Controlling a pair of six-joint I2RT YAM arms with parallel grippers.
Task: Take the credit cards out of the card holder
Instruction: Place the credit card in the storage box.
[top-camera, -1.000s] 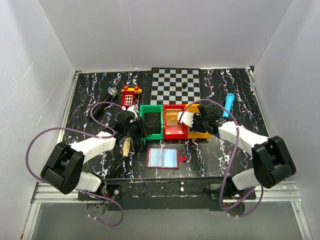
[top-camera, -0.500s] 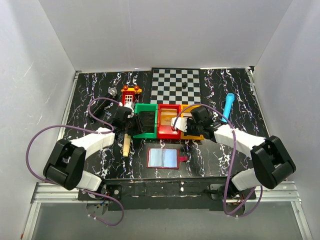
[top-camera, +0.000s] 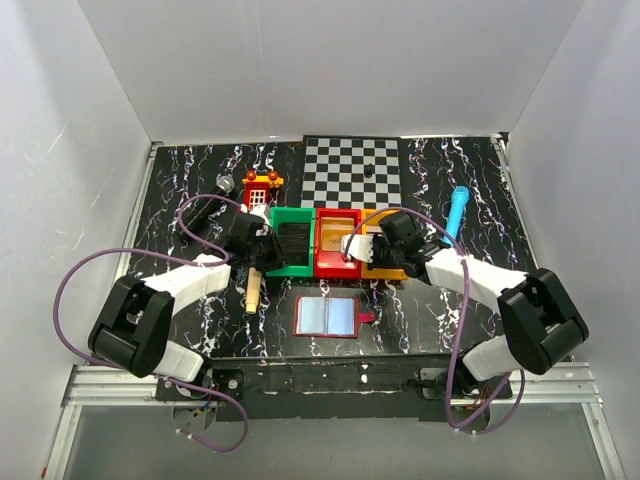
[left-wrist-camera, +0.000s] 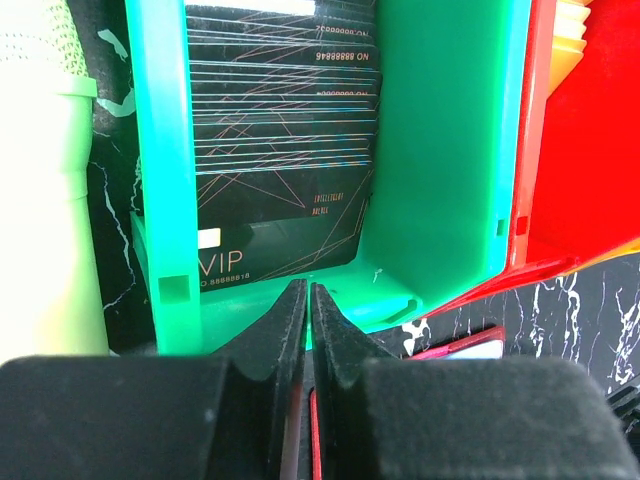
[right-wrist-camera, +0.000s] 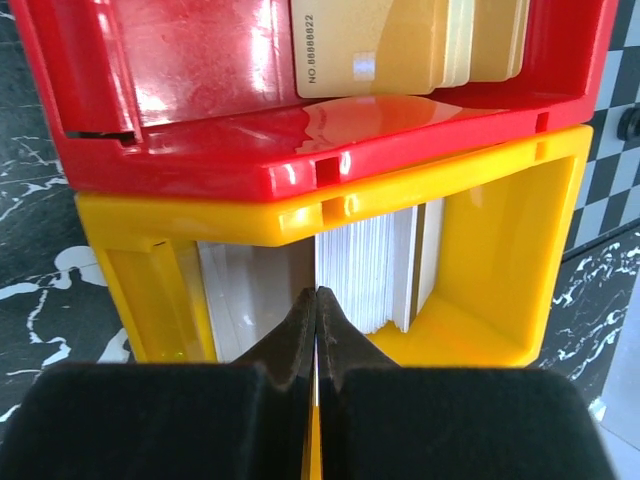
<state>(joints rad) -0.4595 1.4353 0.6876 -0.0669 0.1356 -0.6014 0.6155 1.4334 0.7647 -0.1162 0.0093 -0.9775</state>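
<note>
Your left fingers (left-wrist-camera: 285, 330) are pressed together, with only a hairline slit between them. Their tips sit right at the near wall of the green bin (left-wrist-camera: 440, 150). They do not pinch that wall.

Your right fingers (right-wrist-camera: 295, 330) are shut as well, tip against tip, poised over the cards in the yellow bin (right-wrist-camera: 520, 250).

The card holder (top-camera: 328, 316) lies open and flat on the bench (top-camera: 180, 190). It is nearer to you than the three bins, apart from them and between your two arms. Its pale sleeves face up and its red tab sticks out on the right.

You'll find the cards in the bins. A dark stack (left-wrist-camera: 280, 130) lies fanned out in the green bin. Tan ones (right-wrist-camera: 400, 40) are in the red bin (right-wrist-camera: 200, 150), and pale ones (right-wrist-camera: 370, 270) stand upright in the yellow bin. The bins sit side by side, touching, with green on the left, red in the middle and yellow on the right.
</note>
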